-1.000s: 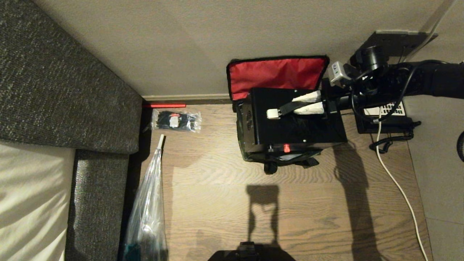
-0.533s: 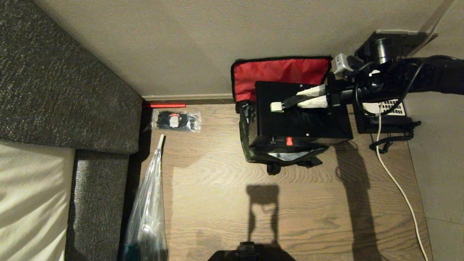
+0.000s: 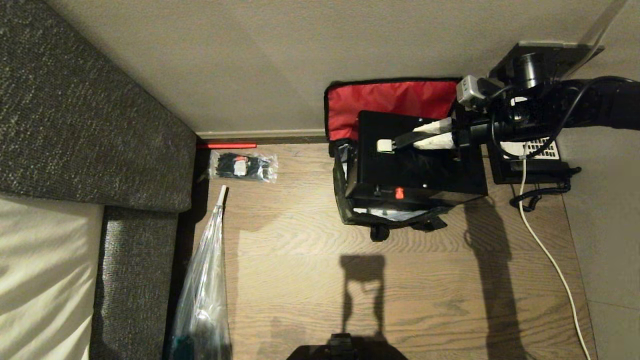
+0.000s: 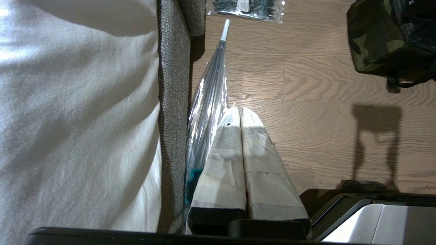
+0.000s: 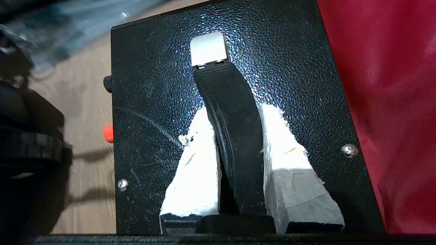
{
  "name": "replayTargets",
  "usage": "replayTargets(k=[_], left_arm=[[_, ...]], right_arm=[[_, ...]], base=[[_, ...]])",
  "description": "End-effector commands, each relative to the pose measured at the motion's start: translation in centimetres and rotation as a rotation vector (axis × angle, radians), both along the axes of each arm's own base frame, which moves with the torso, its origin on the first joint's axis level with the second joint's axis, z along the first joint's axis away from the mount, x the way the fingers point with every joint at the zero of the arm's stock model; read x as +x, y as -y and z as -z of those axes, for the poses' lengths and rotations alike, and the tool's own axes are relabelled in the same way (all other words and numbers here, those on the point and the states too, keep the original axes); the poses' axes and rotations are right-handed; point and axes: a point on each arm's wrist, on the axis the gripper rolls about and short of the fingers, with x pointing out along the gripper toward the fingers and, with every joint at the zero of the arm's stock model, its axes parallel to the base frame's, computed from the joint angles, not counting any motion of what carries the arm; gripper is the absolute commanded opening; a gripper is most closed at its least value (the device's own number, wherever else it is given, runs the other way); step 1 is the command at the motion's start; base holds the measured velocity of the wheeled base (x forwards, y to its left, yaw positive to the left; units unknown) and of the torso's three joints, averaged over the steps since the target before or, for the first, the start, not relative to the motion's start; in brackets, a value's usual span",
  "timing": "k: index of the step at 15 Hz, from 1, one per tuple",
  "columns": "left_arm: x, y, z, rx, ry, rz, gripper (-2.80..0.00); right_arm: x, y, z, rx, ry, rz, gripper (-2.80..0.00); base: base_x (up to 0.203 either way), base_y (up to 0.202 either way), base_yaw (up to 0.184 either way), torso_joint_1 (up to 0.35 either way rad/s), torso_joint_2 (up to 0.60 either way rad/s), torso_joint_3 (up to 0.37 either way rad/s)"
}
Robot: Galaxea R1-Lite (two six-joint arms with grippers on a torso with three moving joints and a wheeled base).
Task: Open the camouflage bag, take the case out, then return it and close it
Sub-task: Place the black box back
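At the far right of the wooden floor, against the wall, the camouflage bag stood open, its red-lined lid thrown back against the wall. And there was the case, black and boxy, sitting in the bag's mouth with most of its body above the rim; a pale strip of the bag's interior showed along its near edge. The right gripper reached in from the right, and its taped fingers were clamped on either side of the black carry handle on top of the case, a firm pinch on that strap. A small red knob poked out on the case's near face. How deep the case sat in the bag was hard to judge from above. Just right of the bag lay a black desk phone with its curled cord. Over on the left, a packet of black ties lay near a grey sofa, with a clear wrapped umbrella beside it. The left gripper hung well above the floor, fingers pressed together, holding nothing.
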Motion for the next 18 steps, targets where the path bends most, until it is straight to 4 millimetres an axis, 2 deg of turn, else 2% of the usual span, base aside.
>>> replayTargets(k=[1,5,14,18], left_arm=[[0.0,0.0,0.0,0.0,0.001,-0.001,-2.8],[0.0,0.0,0.0,0.0,0.001,-0.001,-2.8],[0.0,0.0,0.0,0.0,0.001,-0.001,-2.8],[0.0,0.0,0.1,0.0,-0.001,-0.001,-2.8]], right_arm=[[0.7,0.4,0.8,-0.006,-0.005,0.014,-2.8],[1.8,1.2,2.0,-0.011,-0.013,0.042,-2.8],[5.1,1.3,6.9,-0.016,-0.058,0.045,-2.8],[5.9,1.3,8.5,-0.021,-0.07,0.041,-2.8]], base=[[0.0,0.0,0.0,0.0,0.0,0.0],[0.0,0.0,0.0,0.0,0.0,0.0],[0.0,0.0,0.0,0.0,0.0,0.0],[0.0,0.0,0.0,0.0,0.0,0.0]])
